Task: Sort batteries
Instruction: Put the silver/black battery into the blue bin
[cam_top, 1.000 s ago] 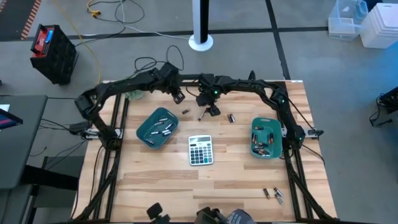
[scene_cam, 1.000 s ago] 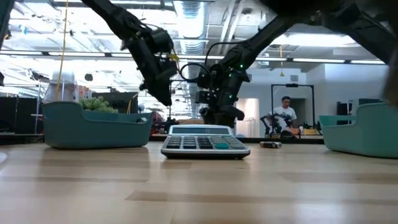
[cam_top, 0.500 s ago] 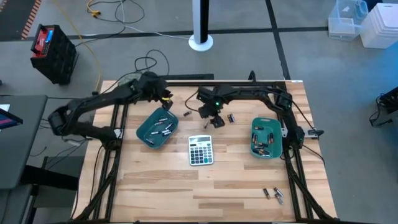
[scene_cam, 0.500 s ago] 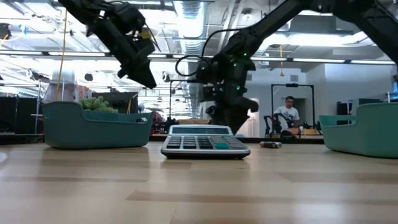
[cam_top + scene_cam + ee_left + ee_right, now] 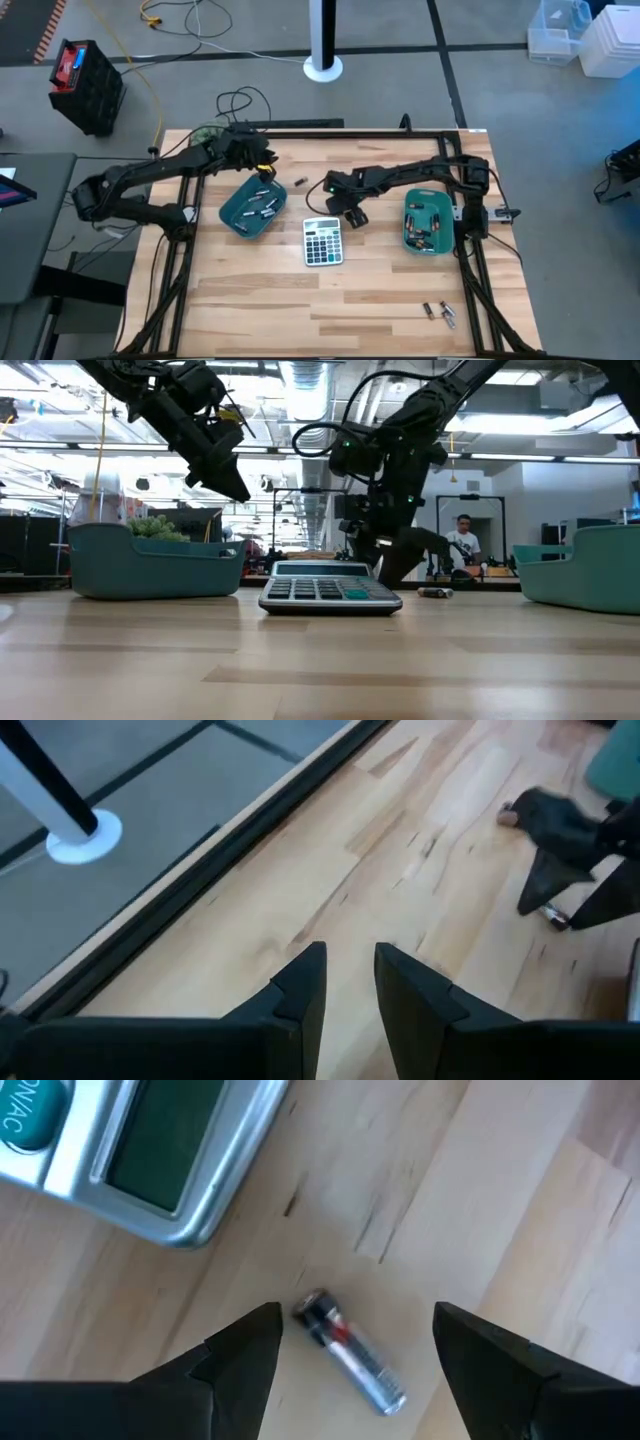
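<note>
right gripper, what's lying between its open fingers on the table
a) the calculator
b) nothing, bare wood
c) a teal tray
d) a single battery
d) In the right wrist view a single battery lies on the wood between the open fingers of the right gripper, with only a corner of the calculator off to the side.
</note>
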